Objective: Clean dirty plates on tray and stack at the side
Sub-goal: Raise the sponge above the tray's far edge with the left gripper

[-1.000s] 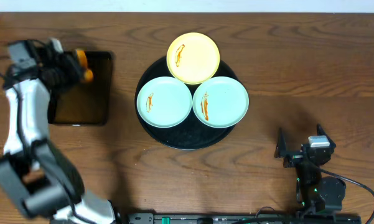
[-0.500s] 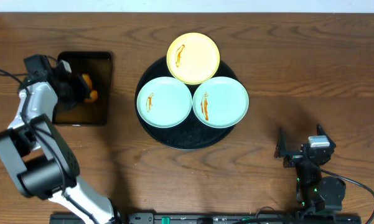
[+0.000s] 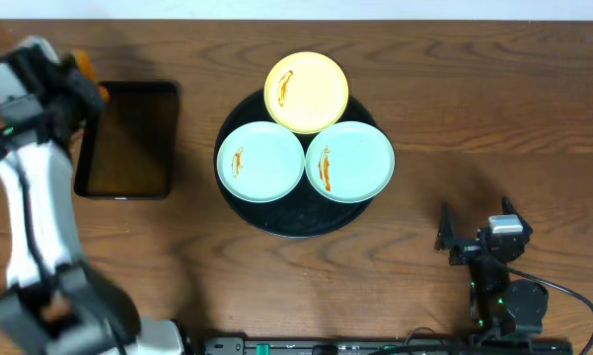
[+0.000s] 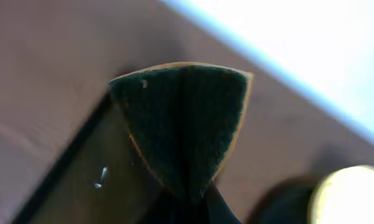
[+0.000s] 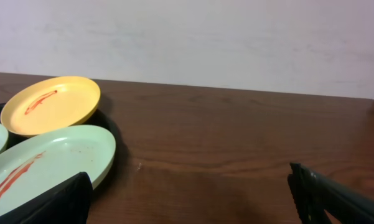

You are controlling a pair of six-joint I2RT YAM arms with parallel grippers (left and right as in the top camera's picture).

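Note:
Three plates lie on the round black tray: a pale yellow plate at the back and two mint-green plates in front, each with an orange-brown streak. My left gripper hangs at the far left, above the back left corner of the rectangular tray, shut on a folded sponge with a dark green face and an orange edge. My right gripper rests open near the front right, well apart from the plates. In its wrist view, the yellow plate and a mint plate lie left of the fingers.
A smaller rectangular black tray with brownish liquid sits left of the round tray. Bare wooden table stretches to the right of the round tray and along the front. The table's back edge runs close behind the yellow plate.
My left arm has swung up and to the back left, lifting the sponge off the rectangular tray to its back left corner. The right arm and the plates have not moved.

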